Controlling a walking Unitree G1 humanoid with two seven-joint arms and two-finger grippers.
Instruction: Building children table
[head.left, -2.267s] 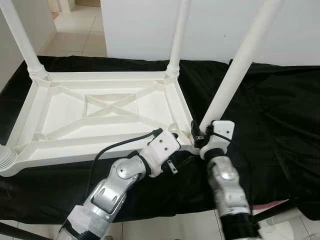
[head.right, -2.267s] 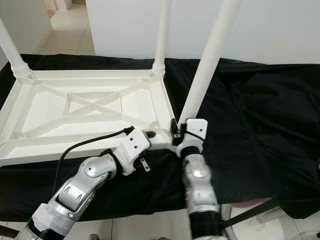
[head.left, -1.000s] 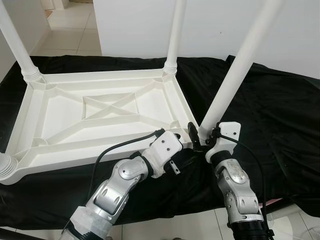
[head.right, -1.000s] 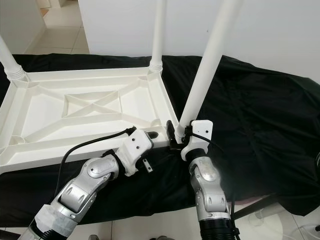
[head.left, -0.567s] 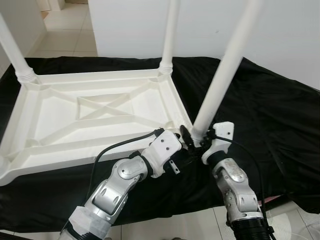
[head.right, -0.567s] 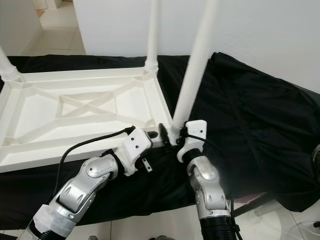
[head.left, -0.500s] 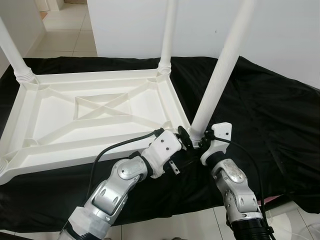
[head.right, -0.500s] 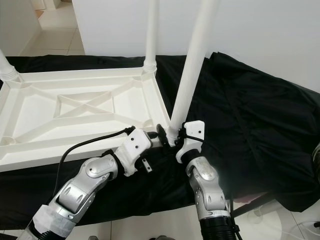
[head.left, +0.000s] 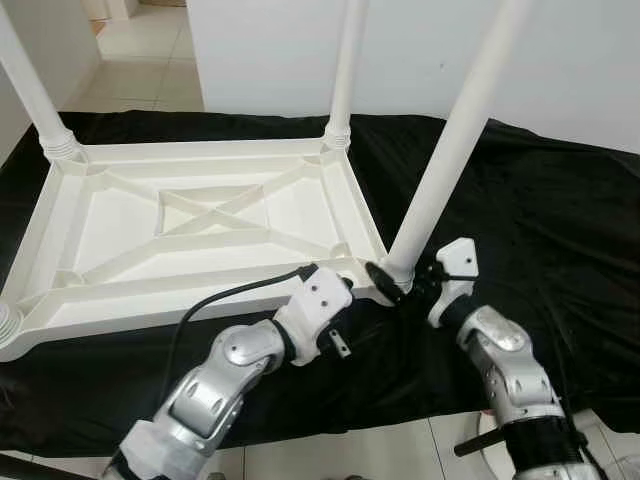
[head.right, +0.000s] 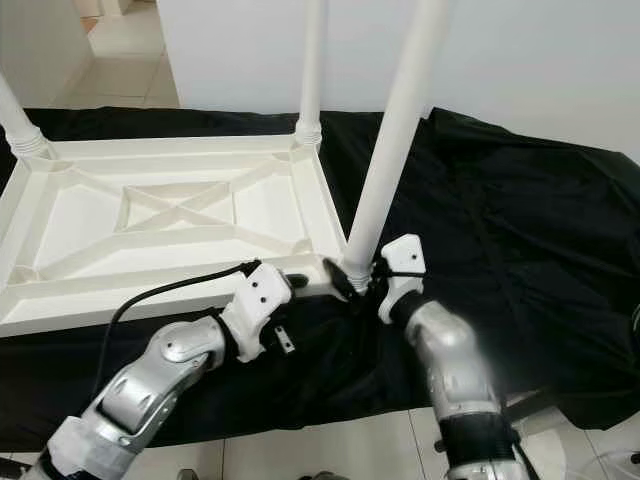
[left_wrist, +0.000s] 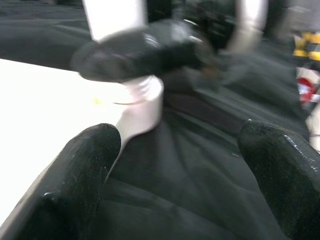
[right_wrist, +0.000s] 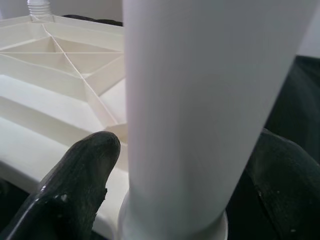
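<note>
Left eye view: a black cloth (head.left: 560, 230) covers the surface, with pale floor tiles (head.left: 150, 60) and a white wall (head.left: 420, 50) behind. On the cloth lies the white tabletop (head.left: 200, 240) of the children's table, upside down, ribbed underside up. Two legs stand at its far corners — a far-left leg (head.left: 30, 80) and a far-right leg (head.left: 345, 70). A near-left socket (head.left: 8, 325) shows at the picture's edge.

At the near-right corner a fourth leg (head.left: 450, 150) leans slightly to the right, its ribbed foot at the corner socket. The right claw (head.left: 400, 285) is open around this leg just above the foot; the right wrist view shows a finger (right_wrist: 75, 185) on each side of the white tube. The left claw (left_wrist: 175, 165) hovers just beside the same corner, fingers (left_wrist: 80, 175) spread apart and holding nothing — tabletop edge on one side, cloth under it. Its black cable (head.left: 230, 295) runs across the tabletop's near rail.
</note>
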